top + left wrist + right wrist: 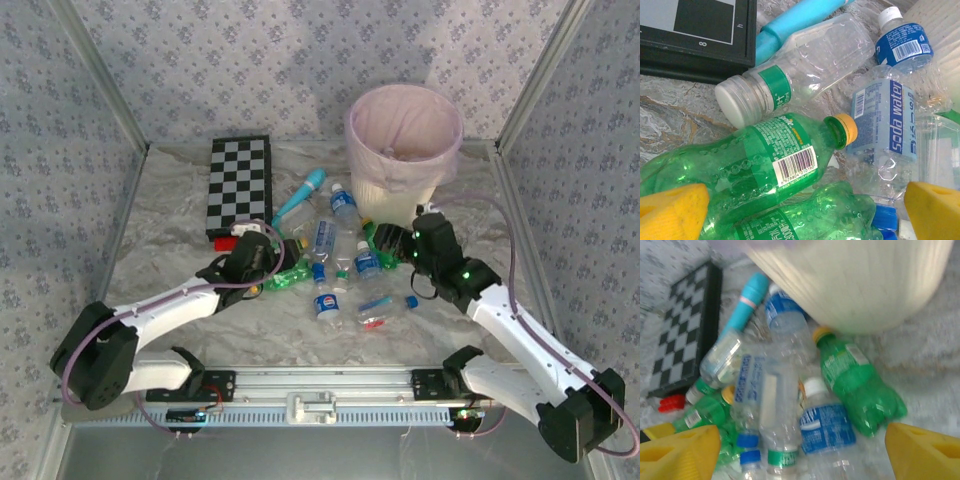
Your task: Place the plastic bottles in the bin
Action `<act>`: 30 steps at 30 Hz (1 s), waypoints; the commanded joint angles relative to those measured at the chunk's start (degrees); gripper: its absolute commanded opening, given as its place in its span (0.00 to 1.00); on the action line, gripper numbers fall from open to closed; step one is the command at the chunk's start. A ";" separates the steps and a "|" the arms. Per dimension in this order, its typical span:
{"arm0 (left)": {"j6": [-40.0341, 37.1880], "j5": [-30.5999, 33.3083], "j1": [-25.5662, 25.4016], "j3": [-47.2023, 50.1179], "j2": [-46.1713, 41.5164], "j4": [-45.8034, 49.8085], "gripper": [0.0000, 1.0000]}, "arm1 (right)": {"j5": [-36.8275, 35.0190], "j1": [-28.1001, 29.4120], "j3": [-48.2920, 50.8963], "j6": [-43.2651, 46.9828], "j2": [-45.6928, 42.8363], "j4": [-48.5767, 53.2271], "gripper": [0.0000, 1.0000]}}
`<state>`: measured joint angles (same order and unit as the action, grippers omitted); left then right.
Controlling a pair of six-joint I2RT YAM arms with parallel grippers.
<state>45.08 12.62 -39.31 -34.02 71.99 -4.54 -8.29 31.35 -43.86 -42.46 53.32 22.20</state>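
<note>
Hovering over crumpled clear and seemingly dimpled green bottles [765, 165], left end effector [802, 212] and right end effector [802, 452] gape.

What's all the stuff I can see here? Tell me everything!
plastic bottles: about a dozen, clear with blue labels or green, heaped mid-table
bin: one, cream with pink liner, far right, behind the heap
checkerboard: one, black and white, far left
wand: one, teal, between checkerboard and bin
small red thing: one, red, at the checkerboard's near edge
table cover: one, grey-white marbled, under everything
left gripper: one, yellow fingertips, open over green bottles
right gripper: one, yellow fingertips, open over the heap
</note>
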 commanded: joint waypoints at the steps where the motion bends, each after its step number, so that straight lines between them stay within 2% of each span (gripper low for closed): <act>1: 0.02 -0.72 0.38 -0.59 0.22 -1.38 1.00 | -4.01 2.59 3.68 -12.40 -1.72 4.77 0.87; 8: -0.20 0.62 0.60 0.11 -0.45 -0.15 1.00 | -1.74 6.63 10.56 -26.30 -2.03 7.64 0.89; 15: 0.30 0.94 0.73 0.76 -0.71 -0.12 1.00 | 4.49 6.97 15.62 -38.83 -2.17 5.63 0.90; 22: 0.69 1.41 1.05 1.59 -0.80 -0.23 1.00 | 5.22 7.36 19.21 -43.19 -1.83 3.89 0.90; 30: 0.45 1.44 1.56 1.59 -1.00 0.06 1.00 | 4.16 8.68 19.51 -43.19 0.47 0.84 0.89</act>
<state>45.30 13.28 -38.33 -33.17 71.99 -4.73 -3.40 39.16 -24.73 -84.07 52.71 24.16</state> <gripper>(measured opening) 0.998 0.889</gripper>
